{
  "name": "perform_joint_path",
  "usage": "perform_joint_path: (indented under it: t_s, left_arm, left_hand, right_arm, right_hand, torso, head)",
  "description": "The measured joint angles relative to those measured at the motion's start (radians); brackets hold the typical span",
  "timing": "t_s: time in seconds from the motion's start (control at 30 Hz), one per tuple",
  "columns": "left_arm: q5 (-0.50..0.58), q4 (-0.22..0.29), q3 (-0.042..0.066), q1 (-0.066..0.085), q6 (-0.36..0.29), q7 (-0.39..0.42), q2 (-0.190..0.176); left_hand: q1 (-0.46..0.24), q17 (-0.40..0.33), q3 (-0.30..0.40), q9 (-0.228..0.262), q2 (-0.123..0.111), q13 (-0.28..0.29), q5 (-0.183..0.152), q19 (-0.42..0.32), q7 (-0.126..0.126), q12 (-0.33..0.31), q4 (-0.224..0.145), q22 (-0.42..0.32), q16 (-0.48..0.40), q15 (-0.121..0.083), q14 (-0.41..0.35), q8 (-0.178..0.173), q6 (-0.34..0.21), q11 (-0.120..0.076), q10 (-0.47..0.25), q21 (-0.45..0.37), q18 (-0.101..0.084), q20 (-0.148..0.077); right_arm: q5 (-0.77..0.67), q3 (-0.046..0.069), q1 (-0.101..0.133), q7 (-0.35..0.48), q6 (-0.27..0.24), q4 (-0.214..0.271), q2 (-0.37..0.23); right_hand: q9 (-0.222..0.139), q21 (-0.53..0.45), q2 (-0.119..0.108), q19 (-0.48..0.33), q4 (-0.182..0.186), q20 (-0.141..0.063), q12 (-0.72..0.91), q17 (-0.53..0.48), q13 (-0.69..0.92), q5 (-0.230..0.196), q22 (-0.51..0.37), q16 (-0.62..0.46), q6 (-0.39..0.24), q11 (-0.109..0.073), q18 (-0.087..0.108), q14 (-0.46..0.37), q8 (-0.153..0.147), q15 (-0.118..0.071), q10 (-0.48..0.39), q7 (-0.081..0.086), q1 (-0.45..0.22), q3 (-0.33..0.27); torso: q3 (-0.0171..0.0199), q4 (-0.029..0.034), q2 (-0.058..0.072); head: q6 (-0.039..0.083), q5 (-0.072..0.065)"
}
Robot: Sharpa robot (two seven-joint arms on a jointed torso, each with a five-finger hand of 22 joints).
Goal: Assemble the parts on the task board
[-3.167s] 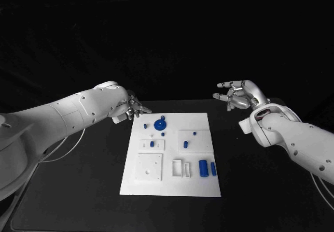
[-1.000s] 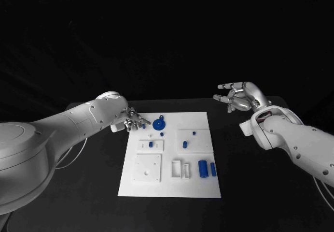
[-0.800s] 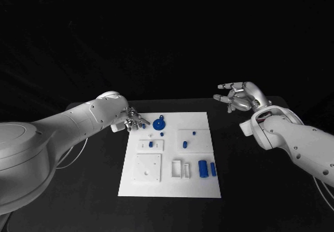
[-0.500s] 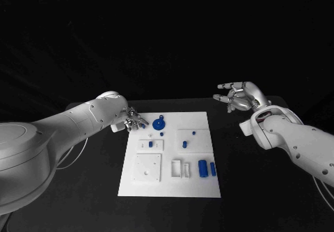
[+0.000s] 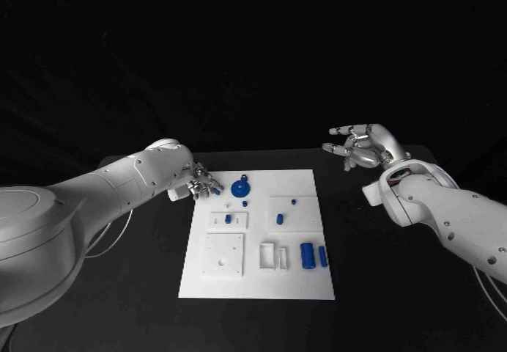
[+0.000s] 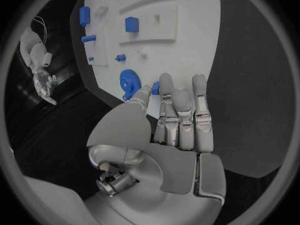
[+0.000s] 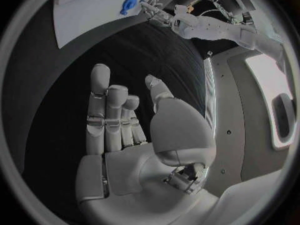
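The white task board [image 5: 258, 282] lies mid-table with blue parts on it. At its far left stands a blue gear [image 5: 242, 188] [image 6: 129, 80], and beside that a small blue peg [image 5: 215, 191] [image 6: 155, 88]. My left hand [image 5: 200, 183] [image 6: 178, 120] is low over that corner. Its thumb and a fingertip sit either side of the peg; whether they grip it is unclear. My right hand [image 5: 361, 149] [image 7: 125, 130] hovers beyond the board's far right corner with fingers apart and nothing in them.
Nearer on the board are a blue block [image 5: 229, 218] in a raised white plate, a blue peg [image 5: 280, 218], a blue cylinder [image 5: 308, 254] and a slim blue piece [image 5: 323, 256]. A square white plate [image 5: 226, 254] sits near the left front.
Since the earliest frame my left hand has come down and nearer, onto the board's far left corner by the small peg. Over the last second it has barely moved. The right hand has held still.
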Motion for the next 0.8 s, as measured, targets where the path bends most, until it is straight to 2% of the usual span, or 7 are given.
perform_joint_path:
  t_s: [0.1,0.17,0.4,0.5,0.8]
  left_arm:
    - [0.001,0.0,0.0,0.0,0.0,-0.001,0.0]
    - [0.002,-0.001,0.0,0.0,0.0,-0.001,0.0]
    - [0.008,0.0,0.0,0.0,0.0,-0.001,-0.001]
    - [0.014,0.005,0.0,0.0,-0.002,-0.001,-0.004]
    - [0.03,0.047,0.001,0.0,-0.014,-0.006,-0.026]
  left_hand:
    - [0.032,-0.001,0.022,-0.008,0.002,-0.002,0.059,0.0,0.002,-0.007,-0.022,0.0,0.0,0.0,0.0,-0.006,-0.002,0.0,0.0,0.0,0.0,0.0]
    - [0.04,-0.001,0.037,-0.011,0.006,-0.003,0.083,-0.003,0.004,-0.007,-0.037,0.0,0.0,0.0,0.0,-0.009,-0.003,0.0,0.0,0.0,0.0,-0.003]
    - [0.046,0.004,0.1,-0.006,0.011,-0.008,0.111,-0.004,0.006,-0.012,-0.069,0.0,0.007,0.0,0.0,-0.008,-0.005,-0.006,0.01,0.007,0.0,-0.004]
    - [0.047,0.01,0.131,0.008,0.012,-0.011,0.13,-0.004,0.009,-0.018,-0.088,0.0,0.007,-0.002,0.002,0.007,-0.001,-0.008,0.023,0.016,0.0,-0.004]
    - [0.038,0.025,0.138,0.039,0.021,-0.012,0.146,-0.007,0.009,-0.03,-0.085,0.0,0.007,-0.011,0.011,0.018,-0.001,-0.011,0.04,0.035,0.0,-0.007]
  right_arm:
    - [0.0,0.0,0.0,0.0,0.0,0.0,0.0]
    - [0.0,0.0,0.0,0.0,0.0,0.0,0.0]
    - [0.0,0.0,0.0,0.0,0.0,-0.001,0.0]
    - [0.0,0.0,0.0,0.0,0.0,-0.002,-0.001]
    - [0.001,0.0,0.0,-0.001,0.0,-0.005,-0.006]
  right_hand:
    - [0.0,0.0,0.0,0.0,0.0,0.0,0.0,0.0,0.0,0.0,0.0,0.0,0.0,0.0,0.0,0.0,0.0,0.0,0.0,0.0,0.0,0.0]
    - [0.0,0.0,0.0,0.0,0.0,0.0,0.0,0.0,0.0,0.0,0.0,0.0,0.0,0.0,0.0,0.0,0.0,0.0,0.0,0.0,0.0,0.0]
    - [0.0,0.0,0.0,0.0,0.0,0.0,0.0,0.0,0.0,0.0,0.0,0.0,0.0,0.0,0.0,0.0,0.0,0.0,0.0,0.0,0.0,0.0]
    - [0.0,0.004,0.0,0.0,0.0,0.0,0.0,0.001,0.0,0.0,-0.001,0.0,0.0,0.0,0.0,0.0,0.0,0.0,0.0,0.0,0.0,0.0]
    - [0.0,0.004,0.0,0.0,0.0,0.0,0.0,0.001,0.0,0.0,-0.001,0.0,0.0,0.0,-0.001,0.0,0.0,0.0,0.0,0.0,0.0,0.0]
  torso:
    - [-0.0002,0.0002,0.0]
    - [-0.0002,0.0003,0.0]
    - [-0.0002,0.0004,0.001]
    - [-0.0002,0.0008,0.001]
    - [-0.0002,0.0032,-0.001]
  head:
    - [0.0,-0.002]
    - [-0.001,-0.003]
    - [-0.001,-0.003]
    - [-0.003,-0.002]
    - [-0.005,-0.002]
